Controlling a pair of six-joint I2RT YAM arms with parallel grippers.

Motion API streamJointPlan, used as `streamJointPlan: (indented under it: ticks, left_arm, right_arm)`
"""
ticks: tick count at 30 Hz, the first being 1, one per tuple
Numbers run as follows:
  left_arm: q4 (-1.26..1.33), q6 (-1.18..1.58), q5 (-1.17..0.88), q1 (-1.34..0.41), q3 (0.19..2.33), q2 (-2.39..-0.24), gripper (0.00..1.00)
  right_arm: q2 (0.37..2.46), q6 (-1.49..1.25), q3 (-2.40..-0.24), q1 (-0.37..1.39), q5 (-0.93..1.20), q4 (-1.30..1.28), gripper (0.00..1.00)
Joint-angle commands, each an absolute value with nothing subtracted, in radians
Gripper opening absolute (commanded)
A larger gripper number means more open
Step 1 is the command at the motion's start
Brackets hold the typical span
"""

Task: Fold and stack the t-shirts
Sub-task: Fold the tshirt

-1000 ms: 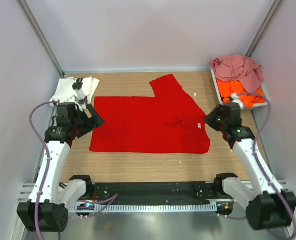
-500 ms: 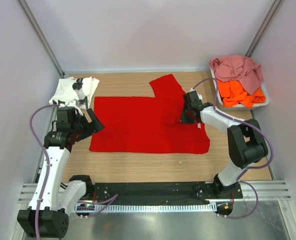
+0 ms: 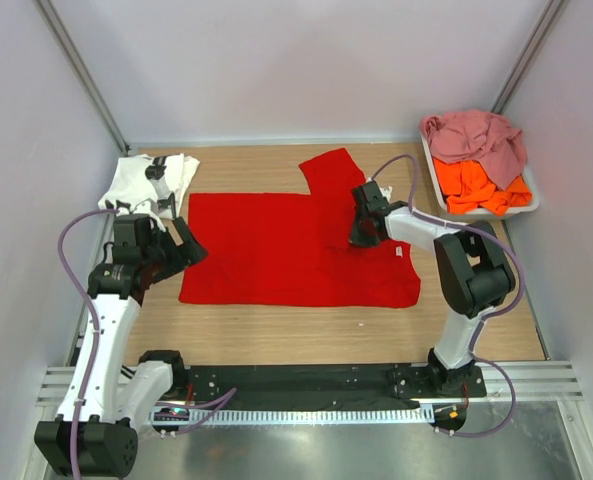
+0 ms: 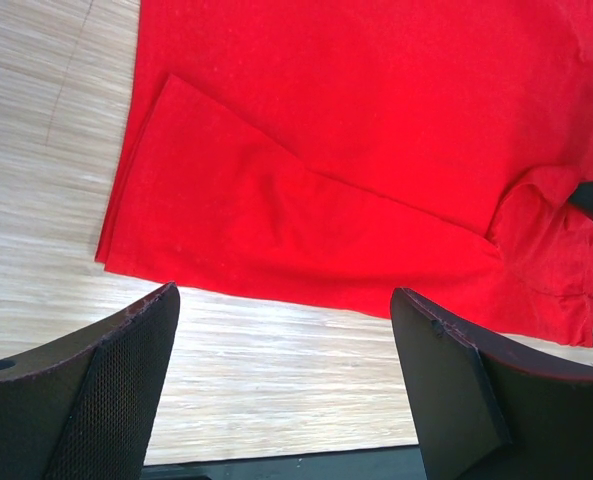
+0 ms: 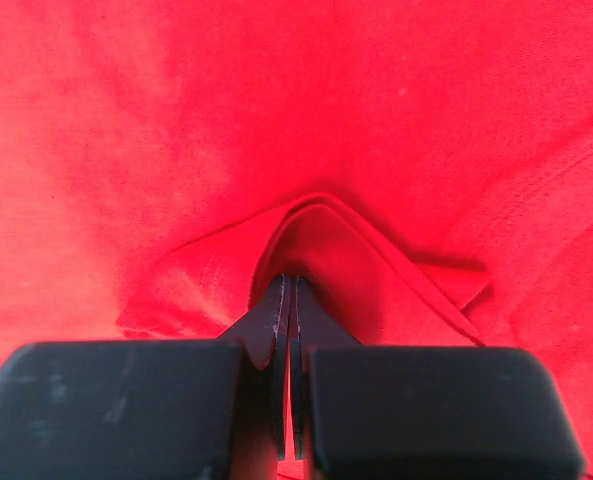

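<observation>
Lying flat on the wooden tabletop [image 3: 276, 335], between plain grey walls: red t-shirt [image 3: 276, 250], spread mid-table, one sleeve pointing far. White t-shirt [image 3: 136, 180], folded, far-left corner. Pale tray [image 3: 532, 200], far right, holds pink t-shirt [image 3: 476, 135] heaped over orange t-shirt [image 3: 476, 185]. Left hand [image 4: 286, 380]: spread wide, empty, above the red t-shirt's left edge. Right hand [image 5: 288, 290]: fingers pressed together, pinching a raised fold of the red t-shirt's right part.

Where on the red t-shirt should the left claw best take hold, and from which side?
Likely the left edge of the red t-shirt, approached low from the left. There the layered cloth lies flat with bare table beside it, and the open left claw hovers there. The right claw is shut on a raised fold farther right.
</observation>
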State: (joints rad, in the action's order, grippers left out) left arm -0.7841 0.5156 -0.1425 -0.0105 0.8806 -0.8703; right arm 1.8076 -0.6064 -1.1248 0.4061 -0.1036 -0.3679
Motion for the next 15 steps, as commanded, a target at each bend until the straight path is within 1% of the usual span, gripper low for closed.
streamJointPlan:
  ticks: [1,6,10,11,13,15]
  left_arm:
    - [-0.781,0.505,-0.135,-0.003,0.881,-0.848,0.86]
    - [-0.781,0.505,-0.133,-0.003,0.879,-0.847,0.86]
    - [-0.781,0.505,-0.129,-0.003,0.881,-0.842,0.86]
    - [-0.781,0.505,-0.127,-0.005,0.881,-0.842,0.86]
    - [-0.782,0.505,-0.121,-0.003,0.881,-0.839,0.86]
    - [-0.782,0.505,-0.121,-0.003,0.881,-0.838,0.85]
  right_arm:
    - [1.818,-0.626,-1.187,0.420,-0.124,-0.342,0.01]
    - [1.856,-0.627,-1.247,0.445,-0.120,-0.356,0.01]
    - [1.908,-0.618,-1.356,0.466,-0.092,-0.374,0.01]
    - [1.928,-0.601,-1.370,0.469,-0.071,-0.365,0.01]
    - [1.950,-0.572,-1.403,0.476,0.055,-0.300,0.01]
    - [1.985,-0.523,-1.428,0.474,0.115,-0.282,0.01]
